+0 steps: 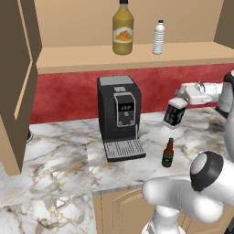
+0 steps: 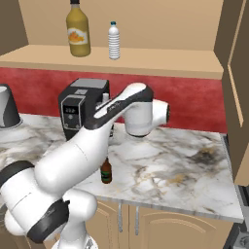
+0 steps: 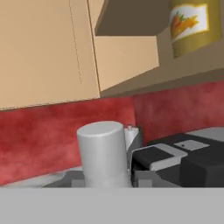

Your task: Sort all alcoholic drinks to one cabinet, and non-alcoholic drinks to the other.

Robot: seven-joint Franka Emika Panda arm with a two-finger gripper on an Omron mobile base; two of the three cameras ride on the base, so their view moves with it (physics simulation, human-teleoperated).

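My gripper is shut on the pale cap of the squarish clear bottle with the black label. It holds the bottle tilted above the counter, right of the coffee machine. In the hand view the cap rises as a grey cylinder between the fingers. The small brown beer bottle stands on the marble near the front edge, below the held bottle. The yellow juice bottle and the ribbed water bottle stand side by side on the wide cabinet's shelf. Other cabinet doors are in view.
A black coffee machine stands against the red backsplash under the shelf. Open brown cabinet doors hang at the left and the right. A grey pot sits far left. The marble counter stretches to the right.
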